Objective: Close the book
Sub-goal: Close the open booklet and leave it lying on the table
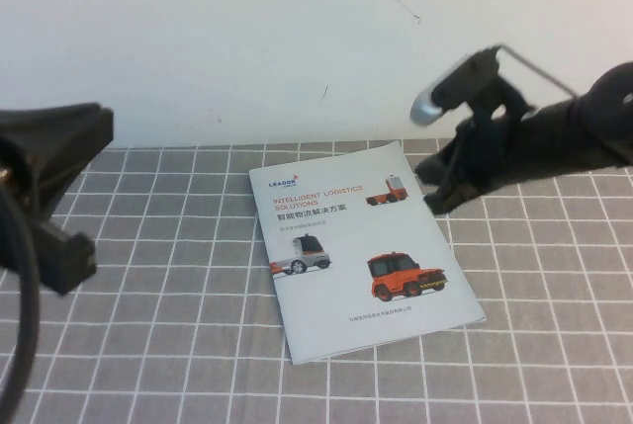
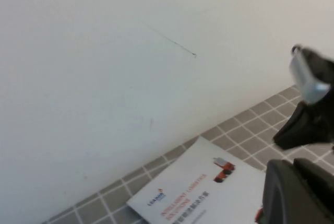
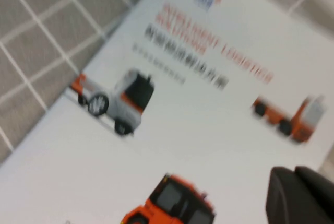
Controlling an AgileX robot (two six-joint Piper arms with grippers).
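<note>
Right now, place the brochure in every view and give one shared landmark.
High view: brochure closed, mid checked cloth; left gripper far to its left, right gripper at its far right corner.
Left wrist view: its far end, near the white wall.
Right wrist view: cover fills the picture.
Landmark: small orange truck beside the red title.

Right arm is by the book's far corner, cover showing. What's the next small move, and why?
Probably lift the right gripper up and back, clear of the book. The book lies flat with its front cover up and no page raised, so it looks closed already. The left gripper sits off to the left, apart from the book.
</note>
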